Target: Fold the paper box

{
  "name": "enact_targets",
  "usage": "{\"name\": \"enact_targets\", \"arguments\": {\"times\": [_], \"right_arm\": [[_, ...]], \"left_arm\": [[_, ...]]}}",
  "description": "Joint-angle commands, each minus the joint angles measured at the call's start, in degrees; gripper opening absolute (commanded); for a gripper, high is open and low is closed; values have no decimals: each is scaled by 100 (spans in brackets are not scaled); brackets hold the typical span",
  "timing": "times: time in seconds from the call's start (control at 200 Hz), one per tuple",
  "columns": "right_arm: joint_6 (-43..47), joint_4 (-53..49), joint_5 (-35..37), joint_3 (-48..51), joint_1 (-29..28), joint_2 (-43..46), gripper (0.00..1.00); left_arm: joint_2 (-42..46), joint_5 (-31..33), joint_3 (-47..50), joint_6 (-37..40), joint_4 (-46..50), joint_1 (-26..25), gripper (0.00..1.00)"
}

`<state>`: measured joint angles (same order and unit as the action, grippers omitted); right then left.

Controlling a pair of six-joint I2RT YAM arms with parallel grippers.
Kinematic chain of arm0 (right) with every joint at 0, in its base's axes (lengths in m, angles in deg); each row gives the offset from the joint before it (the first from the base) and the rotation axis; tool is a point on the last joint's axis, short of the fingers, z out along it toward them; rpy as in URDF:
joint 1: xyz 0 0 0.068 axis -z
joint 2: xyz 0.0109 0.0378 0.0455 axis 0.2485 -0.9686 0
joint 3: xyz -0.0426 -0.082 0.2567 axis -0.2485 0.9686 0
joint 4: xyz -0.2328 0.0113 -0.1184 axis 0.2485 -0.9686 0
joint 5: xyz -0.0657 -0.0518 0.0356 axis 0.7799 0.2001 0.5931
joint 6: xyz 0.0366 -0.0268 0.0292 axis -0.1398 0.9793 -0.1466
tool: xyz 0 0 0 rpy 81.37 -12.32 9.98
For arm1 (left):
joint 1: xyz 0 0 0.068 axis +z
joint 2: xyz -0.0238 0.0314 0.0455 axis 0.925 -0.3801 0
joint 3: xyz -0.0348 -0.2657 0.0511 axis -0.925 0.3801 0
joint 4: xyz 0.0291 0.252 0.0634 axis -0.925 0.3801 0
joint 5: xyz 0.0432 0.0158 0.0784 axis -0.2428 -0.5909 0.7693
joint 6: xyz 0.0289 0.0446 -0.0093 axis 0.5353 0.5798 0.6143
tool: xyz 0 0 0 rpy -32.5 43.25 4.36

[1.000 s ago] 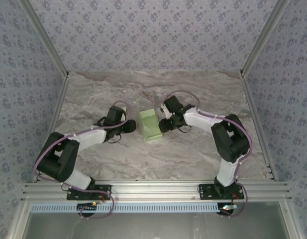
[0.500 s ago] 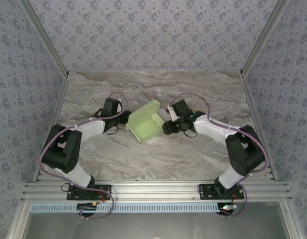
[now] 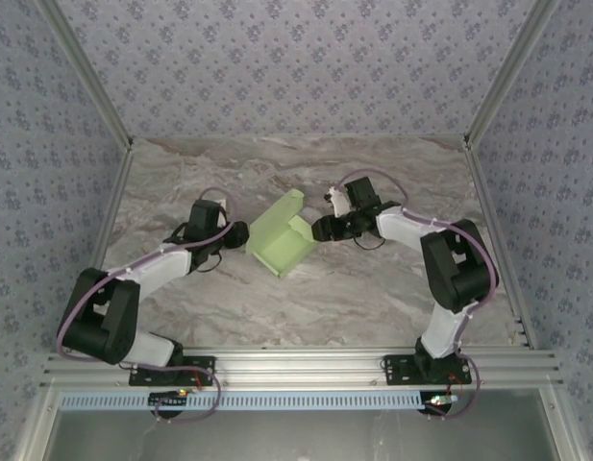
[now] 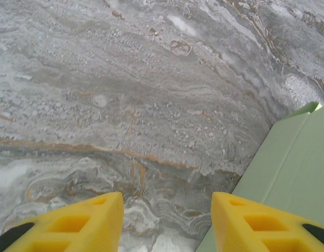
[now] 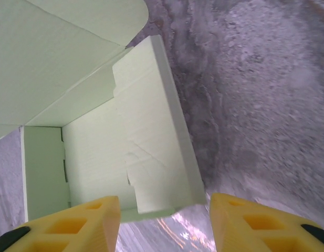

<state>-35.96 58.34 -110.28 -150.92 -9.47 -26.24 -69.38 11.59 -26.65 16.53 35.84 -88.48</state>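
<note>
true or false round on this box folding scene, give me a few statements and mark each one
1. The paper box sits on the table between the left gripper and the right gripper. True.
2. The box is closed up with its lid shut. False: a flap stands open, and the right wrist view looks into its inside.
3. The left gripper is clamped shut. False: its yellow fingers stand apart, with bare table in the gap.
4. The box is pale green card. True.
</note>
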Motion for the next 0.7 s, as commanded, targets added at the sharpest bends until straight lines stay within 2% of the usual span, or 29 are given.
{"name": "enact_targets", "arguments": {"times": [0.0,0.25,0.385,0.695], "right_arm": [[-40,99,-430,-407,82,-282,51],[304,-325,-222,-836,195,-417,55],[425,-472,-396,-1055,298,-654,58],[581,-617,-803,-1416,161,-1236,53]], "left_arm": [[286,104,214,-55,9,16,48],[562,145,612,-85,42,16,48],[652,146,677,-70,51,16,48],[684,146,671,-30,88,17,48]]}}
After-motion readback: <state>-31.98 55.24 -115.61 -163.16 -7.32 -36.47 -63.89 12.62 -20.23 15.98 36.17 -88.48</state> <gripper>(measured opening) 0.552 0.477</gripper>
